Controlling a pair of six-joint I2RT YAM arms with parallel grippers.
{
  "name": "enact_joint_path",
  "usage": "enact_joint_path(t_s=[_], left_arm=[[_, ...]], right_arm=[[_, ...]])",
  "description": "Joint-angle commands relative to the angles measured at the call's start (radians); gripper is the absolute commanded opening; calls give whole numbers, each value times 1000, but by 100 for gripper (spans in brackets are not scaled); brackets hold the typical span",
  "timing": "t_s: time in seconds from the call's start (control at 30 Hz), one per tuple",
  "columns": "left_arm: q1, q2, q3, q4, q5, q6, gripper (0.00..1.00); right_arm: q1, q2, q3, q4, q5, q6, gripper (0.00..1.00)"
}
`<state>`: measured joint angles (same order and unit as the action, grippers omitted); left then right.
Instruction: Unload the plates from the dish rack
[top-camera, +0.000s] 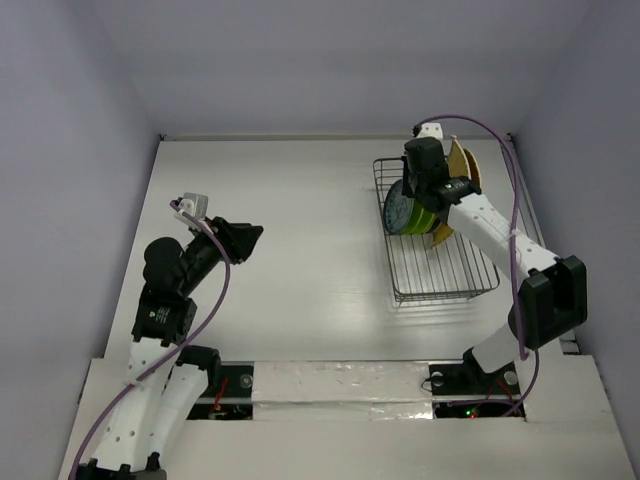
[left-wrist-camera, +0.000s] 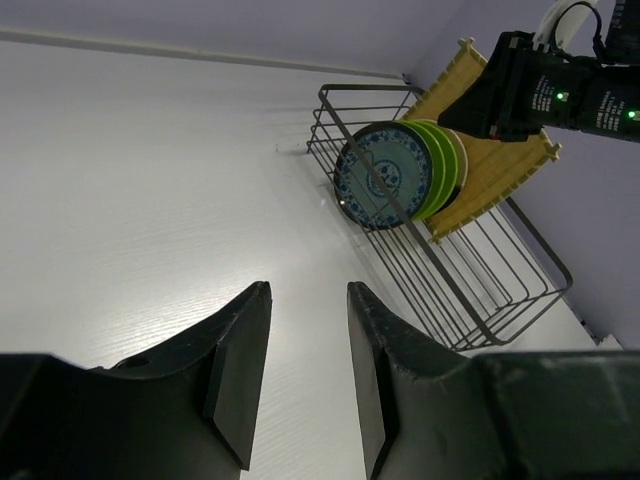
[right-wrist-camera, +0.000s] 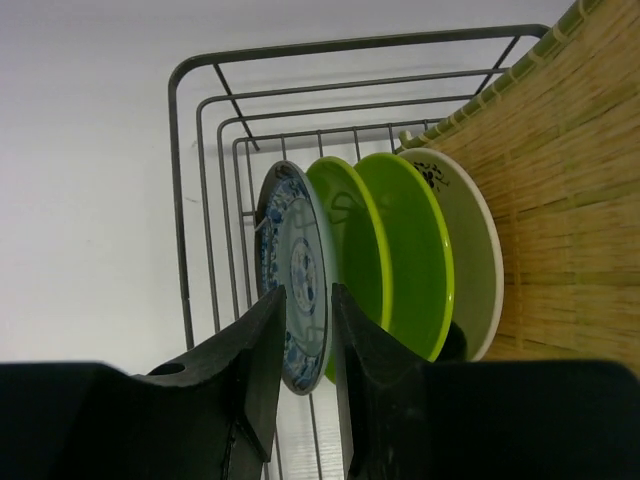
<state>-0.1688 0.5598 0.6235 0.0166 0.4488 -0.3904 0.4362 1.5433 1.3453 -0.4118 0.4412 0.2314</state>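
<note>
On the left of the overhead view, our left gripper (top-camera: 250, 236) is hanging over the white table (top-camera: 300, 190), jaws parted and empty. At upper right, the dark wire dish rack (top-camera: 445, 280) is holding the plates on edge. Our right gripper (right-wrist-camera: 308, 292), jaws narrowly apart and gripping nothing, is lining up on the small round blue-and-white patterned plate (right-wrist-camera: 295, 240). We judge a pick is starting: next we must straddle that rim, close, and lift clear.

Glossy round plates (right-wrist-camera: 405, 250); metal-wire dish rack (top-camera: 440, 270).
</note>
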Motion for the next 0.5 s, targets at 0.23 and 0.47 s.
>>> enact_joint_path(t_s=[0.23, 0.47], left_arm=[[-5, -6, 44, 37, 22, 10, 34], [-5, 2, 42, 39, 27, 10, 34]], right_arm=[[-31, 100, 15, 34, 28, -20, 28], [-40, 115, -6, 56, 47, -20, 24]])
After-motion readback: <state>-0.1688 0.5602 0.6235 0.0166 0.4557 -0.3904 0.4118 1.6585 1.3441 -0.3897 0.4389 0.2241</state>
